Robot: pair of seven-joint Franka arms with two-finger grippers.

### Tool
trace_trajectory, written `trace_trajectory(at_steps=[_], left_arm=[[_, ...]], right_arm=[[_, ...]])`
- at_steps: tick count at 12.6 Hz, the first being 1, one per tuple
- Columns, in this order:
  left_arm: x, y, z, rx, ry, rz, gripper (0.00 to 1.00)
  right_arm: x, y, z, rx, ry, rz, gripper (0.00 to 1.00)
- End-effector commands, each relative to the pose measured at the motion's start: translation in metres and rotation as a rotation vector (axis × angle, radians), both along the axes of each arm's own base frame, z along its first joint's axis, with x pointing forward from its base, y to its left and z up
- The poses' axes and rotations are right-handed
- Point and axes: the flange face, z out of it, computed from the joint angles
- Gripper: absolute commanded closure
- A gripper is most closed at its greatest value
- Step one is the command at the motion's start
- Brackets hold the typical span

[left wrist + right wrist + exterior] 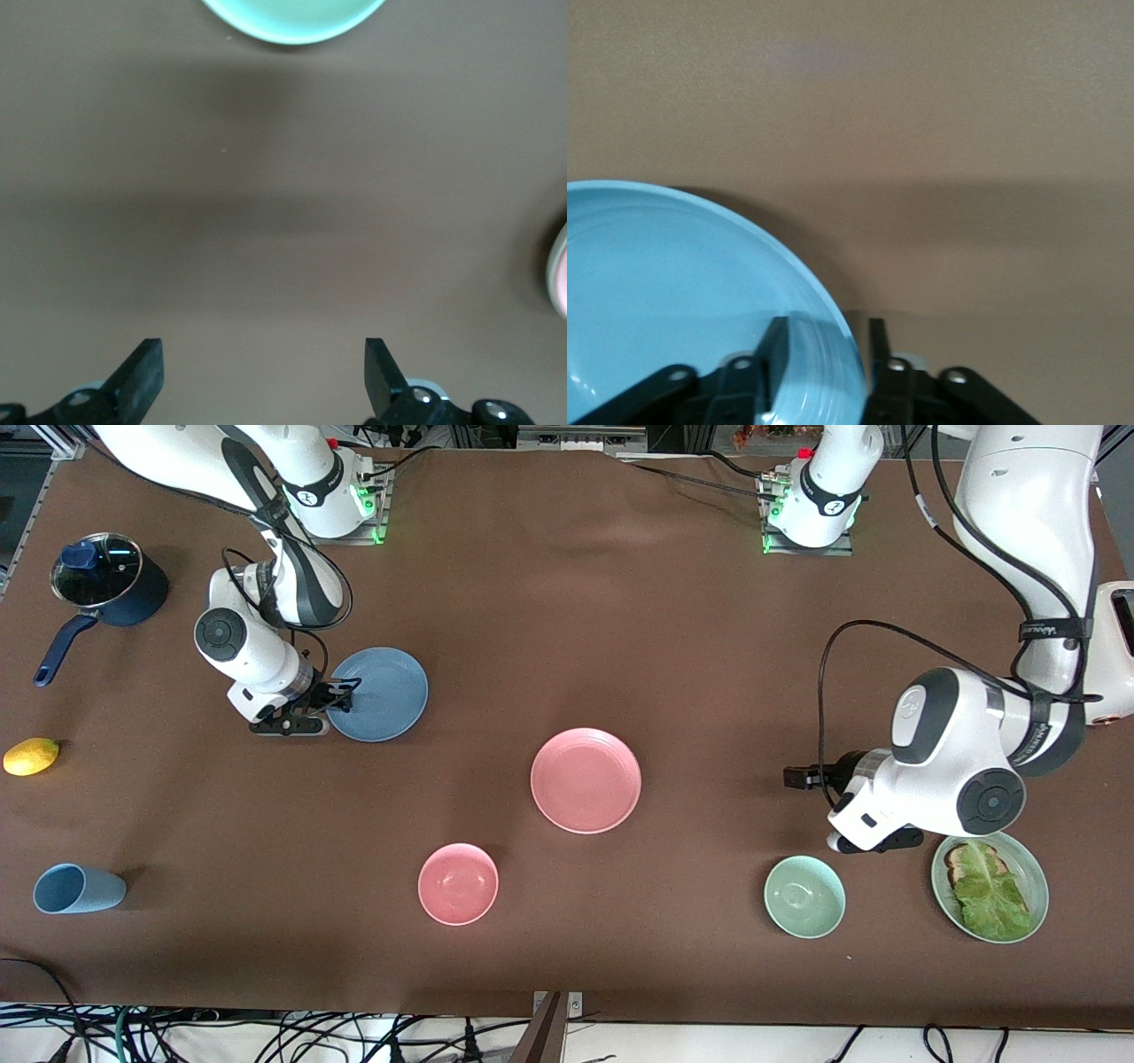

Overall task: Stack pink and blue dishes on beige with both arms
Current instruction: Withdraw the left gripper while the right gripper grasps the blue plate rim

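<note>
The blue dish (379,693) lies on the table toward the right arm's end. My right gripper (347,691) is low at that dish's rim, toward the right arm's end. In the right wrist view the blue dish (673,283) has one finger over its inside and one outside, and the right gripper (828,341) is closing on the rim. The pink dish (586,780) lies mid-table with nothing touching it. My left gripper (790,778) hangs open over bare table between the pink dish and the left arm's end; the left gripper (263,354) holds nothing. The beige plate is out of view.
A small pink bowl (458,883) and a pale green bowl (804,896) sit near the front edge. A green plate with toast and lettuce (990,887) lies beside the left arm. A light blue cup (78,888), a lemon (31,756) and a lidded pot (108,581) are at the right arm's end.
</note>
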Motion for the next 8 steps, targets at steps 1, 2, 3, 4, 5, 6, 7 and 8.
trace_trajectory(at_steps=[1, 2, 3, 4, 5, 6, 7, 8], left_arm=[[-0.006, 0.044, 0.02, 0.036, 0.012, -0.079, 0.0], [-0.008, 0.062, 0.028, 0.026, 0.013, -0.095, 0.0], [-0.01, 0.076, 0.04, 0.009, 0.008, -0.13, 0.0], [-0.014, 0.089, 0.059, 0.01, -0.003, -0.127, 0.0], [-0.015, 0.096, 0.066, 0.012, -0.012, -0.118, 0.0], [-0.023, 0.096, 0.084, 0.018, -0.024, -0.123, 0.0], [-0.034, 0.095, 0.099, 0.029, -0.033, -0.122, 0.0], [-0.045, 0.093, 0.118, 0.038, -0.05, -0.128, 0.0]], right_arm=[[-0.001, 0.0, 0.01, 0.004, -0.022, 0.007, 0.91], [0.0, 0.0, 0.013, 0.003, -0.018, 0.008, 1.0], [0.003, 0.0, 0.016, 0.003, -0.018, 0.008, 1.0], [0.006, 0.001, 0.022, 0.001, -0.016, 0.011, 1.0], [0.013, 0.001, 0.031, -0.002, -0.003, 0.01, 1.0], [0.025, 0.002, 0.047, -0.005, 0.015, 0.01, 1.0], [0.039, 0.003, 0.068, -0.01, 0.039, 0.009, 1.0], [0.056, 0.005, 0.094, -0.014, 0.062, 0.008, 1.0]])
